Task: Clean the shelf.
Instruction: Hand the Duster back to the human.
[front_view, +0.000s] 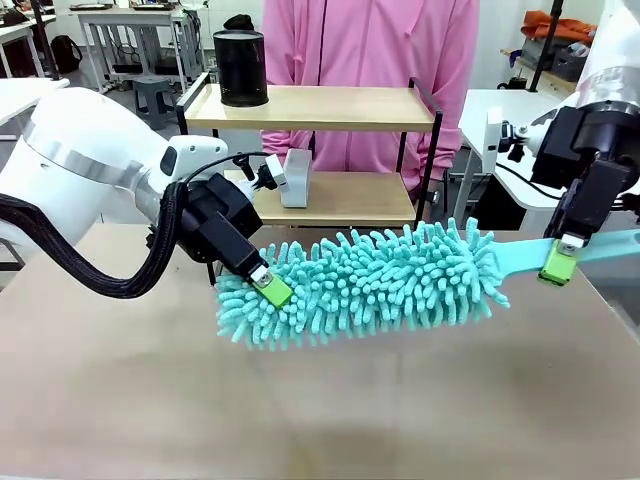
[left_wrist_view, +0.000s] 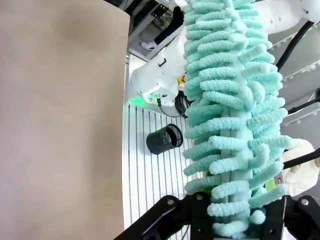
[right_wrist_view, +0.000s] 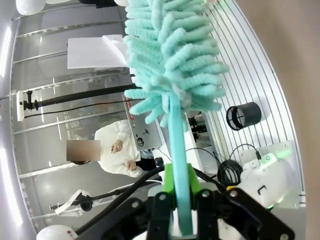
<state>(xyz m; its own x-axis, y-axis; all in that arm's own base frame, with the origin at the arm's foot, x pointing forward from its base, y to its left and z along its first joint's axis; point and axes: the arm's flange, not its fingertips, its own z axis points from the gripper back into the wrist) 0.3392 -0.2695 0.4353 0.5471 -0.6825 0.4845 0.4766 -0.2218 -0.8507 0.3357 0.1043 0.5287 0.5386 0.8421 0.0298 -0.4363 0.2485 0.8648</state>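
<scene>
No legible text or labels

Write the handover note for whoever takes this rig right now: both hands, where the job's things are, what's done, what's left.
Right hand: shut on the handle of the teal duster.
Left hand: at the fluffy end of the duster, its fingers either side of the tip; a firm grip cannot be confirmed.
The duster hangs level above the brown table, in front of the shelf.
On the shelf: a black cylinder on the top board, a small white object on the lower.
Done: duster picked up.
Left: wipe both boards.
</scene>
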